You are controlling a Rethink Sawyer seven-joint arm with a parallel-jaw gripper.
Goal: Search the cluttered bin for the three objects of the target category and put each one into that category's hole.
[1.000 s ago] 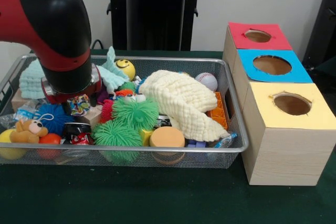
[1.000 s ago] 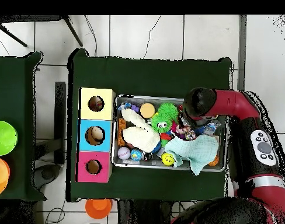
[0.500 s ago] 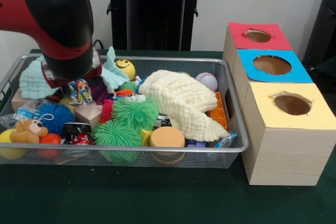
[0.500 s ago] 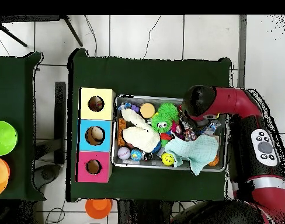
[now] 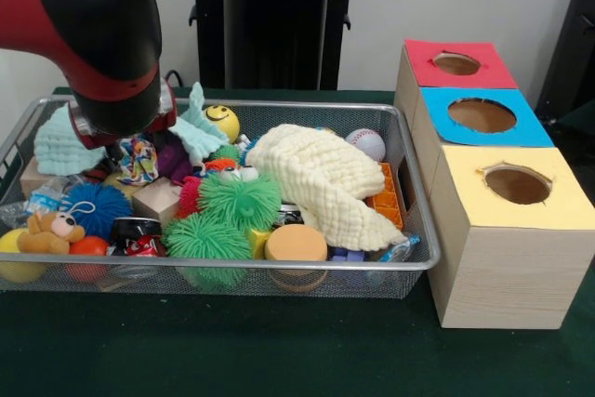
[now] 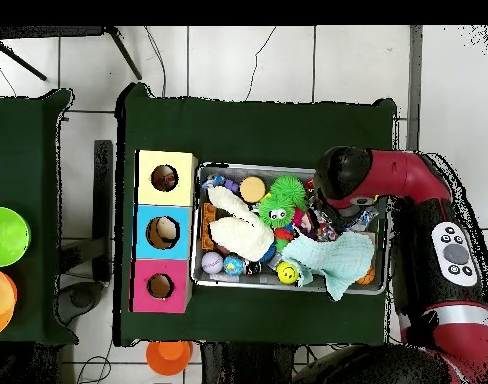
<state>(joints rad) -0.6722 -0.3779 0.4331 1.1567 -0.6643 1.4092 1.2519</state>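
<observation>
The silver wire-mesh bin (image 5: 279, 105) is full of toys; it also shows in the overhead view (image 6: 288, 167). My gripper (image 5: 130, 148) hangs under the red and black arm over the bin's left part. It is shut on a small bundle of white fabric with red, blue, yellow and green patches (image 5: 138, 159), held just above the clutter. In the overhead view the arm (image 6: 340, 180) hides the gripper. I cannot make out the other two bundles. The yellow-surround hole (image 5: 517, 184) is in the nearest wood-grain box, right of the bin (image 6: 165, 178).
A pale yellow cloth (image 5: 321, 183) lies across the bin's middle, with green spiky balls (image 5: 237, 200) in front. A blue spiky ball (image 5: 93, 206), a teddy (image 5: 51, 230) and a mint cloth (image 5: 56, 137) are at the left. The blue-surround hole (image 5: 482, 115) and red-surround hole (image 5: 456, 63) are farther back.
The arm has risen out of the clutter and the printed fabric bundle has come up with it, from among the toys to just above them.
</observation>
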